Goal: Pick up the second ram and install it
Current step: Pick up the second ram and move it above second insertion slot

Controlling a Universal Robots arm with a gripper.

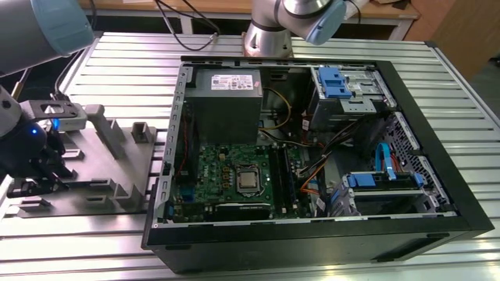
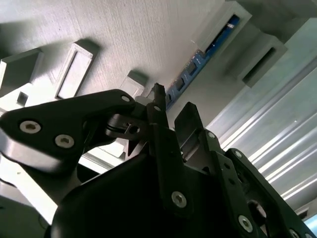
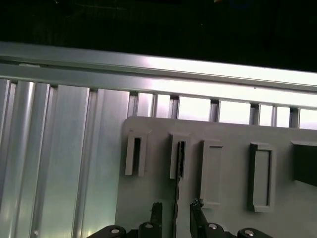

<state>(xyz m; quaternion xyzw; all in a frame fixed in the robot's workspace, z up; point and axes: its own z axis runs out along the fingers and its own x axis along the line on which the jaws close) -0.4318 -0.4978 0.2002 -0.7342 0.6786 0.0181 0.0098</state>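
The second ram [image 2: 205,52] is a thin blue-green board standing on edge in a slot of the grey parts tray [image 2: 124,29]. In the first wrist view the ram [image 3: 179,158] shows edge-on, running from its slot down between my fingers. My gripper [image 3: 176,209] is open and straddles the ram's near end, with a gap on each side. In the second wrist view the black fingertips [image 2: 158,96] sit just above the tray beside the board. In the exterior view my gripper [image 1: 35,175] hangs low over the tray [image 1: 93,199] at the exterior view's left.
An open computer case [image 1: 437,175] lies at the centre of the ribbed aluminium table [image 1: 125,64]. Inside are the green motherboard [image 1: 207,170], long black memory slots [image 1: 277,170], a power supply [image 1: 226,88] and blue-latched drive bays [image 1: 332,82]. Upright posts [image 1: 105,126] stand on the tray.
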